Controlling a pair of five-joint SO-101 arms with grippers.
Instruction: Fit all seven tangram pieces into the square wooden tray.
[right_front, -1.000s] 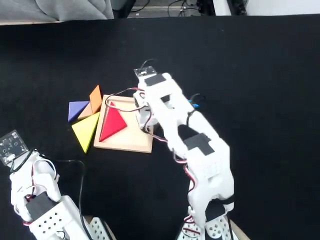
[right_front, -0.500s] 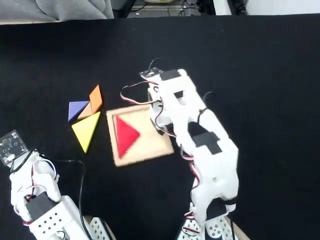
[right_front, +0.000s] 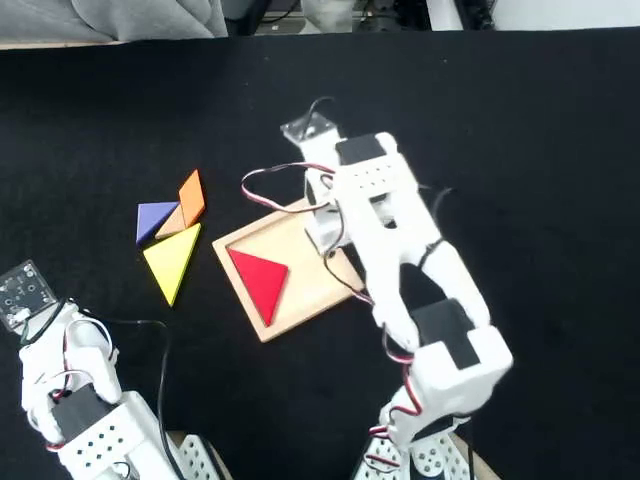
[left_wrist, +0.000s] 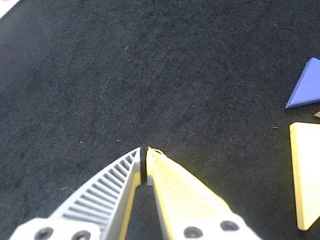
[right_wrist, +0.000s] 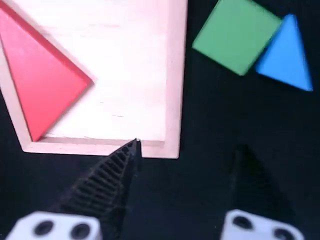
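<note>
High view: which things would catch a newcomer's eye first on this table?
A large flat red triangle lies alone in the square wooden tray near the middle of the black table, and the right gripper hangs open at the tray's corner. Beside the tray, on the left arm's side, a yellow triangle, a purple triangle and an orange parallelogram cluster together.

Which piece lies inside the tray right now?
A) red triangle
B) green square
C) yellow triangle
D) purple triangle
A: the red triangle lies flat on the floor of the tray, within its rim.
</note>
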